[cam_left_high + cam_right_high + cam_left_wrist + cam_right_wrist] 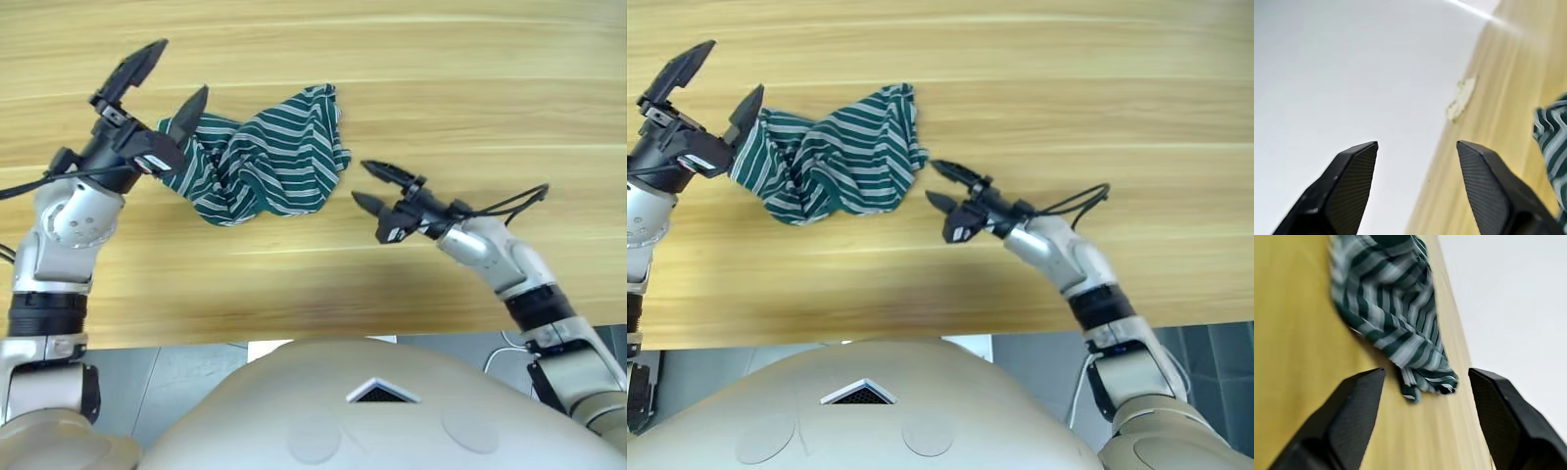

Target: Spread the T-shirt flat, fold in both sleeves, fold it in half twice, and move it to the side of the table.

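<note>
The left gripper (168, 86) is spread wide, with one finger high above the left edge of the shirt (265, 157). The green striped shirt lies crumpled in a heap on the wooden counter (470, 78). Just beside its right edge, the right gripper (361, 182) is spread and holds nothing.

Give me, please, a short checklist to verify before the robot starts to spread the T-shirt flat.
1. T-shirt lies wholly on the table: ok.
2. T-shirt is already flat: not ok, it is crumpled in a heap.
3. Left gripper is open and holds nothing: ok, it is high above the shirt's left edge.
4. Left gripper's lower finger is clear of the cloth: ok, it is high above it, though it overlaps the edge in the head views.
5. Right gripper is open and empty: ok, it is beside the shirt's right edge, apart from it.
6. Sleeves and hem can be found: cannot tell, the folds hide them.
</note>
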`<act>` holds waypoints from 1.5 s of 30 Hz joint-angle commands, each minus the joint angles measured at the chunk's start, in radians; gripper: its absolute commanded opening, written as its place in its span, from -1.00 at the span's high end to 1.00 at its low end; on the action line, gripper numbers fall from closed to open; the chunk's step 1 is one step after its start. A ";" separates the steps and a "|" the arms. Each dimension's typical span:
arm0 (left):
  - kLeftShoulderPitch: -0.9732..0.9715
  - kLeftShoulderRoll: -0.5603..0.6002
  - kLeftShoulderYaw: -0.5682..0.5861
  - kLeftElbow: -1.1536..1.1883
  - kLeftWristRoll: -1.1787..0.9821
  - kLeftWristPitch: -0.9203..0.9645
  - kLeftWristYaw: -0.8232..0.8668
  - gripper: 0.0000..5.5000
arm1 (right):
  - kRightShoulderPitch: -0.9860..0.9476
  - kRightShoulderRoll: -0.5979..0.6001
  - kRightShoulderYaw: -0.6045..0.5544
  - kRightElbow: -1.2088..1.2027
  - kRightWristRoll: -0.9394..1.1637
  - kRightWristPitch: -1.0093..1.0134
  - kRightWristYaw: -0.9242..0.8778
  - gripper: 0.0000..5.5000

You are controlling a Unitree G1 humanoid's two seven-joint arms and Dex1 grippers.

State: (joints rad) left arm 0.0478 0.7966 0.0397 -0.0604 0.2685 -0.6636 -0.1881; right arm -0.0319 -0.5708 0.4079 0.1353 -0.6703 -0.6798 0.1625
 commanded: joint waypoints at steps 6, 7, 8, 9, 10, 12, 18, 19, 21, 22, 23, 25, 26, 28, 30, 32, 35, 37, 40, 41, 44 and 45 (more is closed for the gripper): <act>0.376 0.141 -0.102 -0.150 -0.070 0.010 -0.312 -0.09 | 0.007 -0.067 0.060 -0.086 -0.037 0.035 0.189 -0.15; 0.394 0.137 -0.084 -0.141 -0.054 0.024 -0.310 -0.09 | -0.008 -0.060 0.066 -0.074 -0.053 0.036 0.188 -0.15; 0.416 0.132 -0.063 -0.142 -0.047 0.036 -0.306 -0.09 | -0.024 -0.050 0.073 -0.059 -0.068 0.037 0.183 -0.15; 0.434 0.126 -0.043 -0.149 -0.024 0.056 -0.298 -0.09 | -0.038 -0.036 0.081 -0.044 -0.075 0.038 0.176 -0.15; 0.439 0.122 -0.033 -0.152 0.003 0.074 -0.293 -0.09 | -0.048 -0.026 0.087 -0.032 -0.080 0.039 0.167 -0.15; 0.417 0.103 -0.032 -0.132 0.070 0.113 -0.276 -0.09 | -0.080 0.006 0.109 0.009 -0.111 0.037 0.142 -0.15; 0.311 0.068 -0.126 -0.053 0.250 0.176 -0.281 -0.09 | -0.169 0.056 0.166 0.120 -0.171 0.027 0.081 -0.15; 0.305 0.064 -0.141 -0.054 0.250 0.174 -0.287 -0.09 | -0.179 0.059 0.172 0.131 -0.175 0.026 0.074 -0.15; 0.291 0.058 -0.158 -0.038 0.251 0.173 -0.289 -0.09 | -0.200 0.065 0.184 0.153 -0.182 0.027 0.059 -0.15; 0.287 0.057 -0.161 -0.031 0.249 0.173 -0.289 -0.09 | -0.206 0.067 0.188 0.160 -0.184 0.027 0.055 -0.15; 0.285 0.056 -0.163 -0.028 0.248 0.173 -0.287 -0.09 | -0.211 0.067 0.192 0.165 -0.186 0.026 0.051 -0.15; 0.282 0.059 -0.165 -0.024 0.254 0.178 -0.285 -0.09 | -0.217 0.066 0.199 0.171 -0.186 0.025 0.046 -0.15; 0.280 0.060 -0.165 -0.020 0.259 0.183 -0.284 -0.02 | -0.219 0.064 0.202 0.173 -0.185 0.024 0.043 -0.15; 0.275 0.064 -0.162 -0.008 0.267 0.195 -0.283 0.10 | -0.218 0.061 0.206 0.173 -0.183 0.024 0.039 -0.15; 0.275 0.065 -0.158 0.002 0.272 0.207 -0.280 0.21 | -0.214 0.056 0.211 0.169 -0.179 0.022 0.040 -0.15; 0.277 0.065 -0.155 0.005 0.275 0.218 -0.277 0.29 | -0.207 0.047 0.219 0.160 -0.174 0.013 0.052 -0.15; 0.278 0.064 -0.155 0.007 0.274 0.229 -0.271 0.48 | -0.208 0.046 0.230 0.166 -0.176 0.009 0.056 -0.15; 0.281 0.062 -0.148 0.012 0.269 0.239 -0.263 0.61 | -0.227 0.057 0.237 0.199 -0.199 0.018 0.035 -0.15; 0.282 0.059 -0.153 0.007 0.255 0.230 -0.261 0.78 | -0.247 0.043 0.231 0.222 -0.222 0.034 0.007 -0.15; 0.282 0.056 -0.157 0.002 0.248 0.224 -0.261 0.83 | -0.248 0.028 0.222 0.217 -0.217 0.033 0.005 -0.15; 0.282 0.048 -0.164 -0.004 0.239 0.215 -0.258 0.99 | -0.244 -0.048 0.185 0.195 -0.210 0.027 0.009 -0.15; 0.279 0.045 -0.167 -0.005 0.237 0.215 -0.258 0.99 | -0.246 -0.065 0.178 0.200 -0.213 0.027 0.005 -0.15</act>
State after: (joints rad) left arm 0.3215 0.8526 -0.1091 -0.0674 0.5062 -0.4474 -0.4417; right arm -0.2920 -0.5796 0.5909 0.3092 -0.8470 -0.6754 0.1373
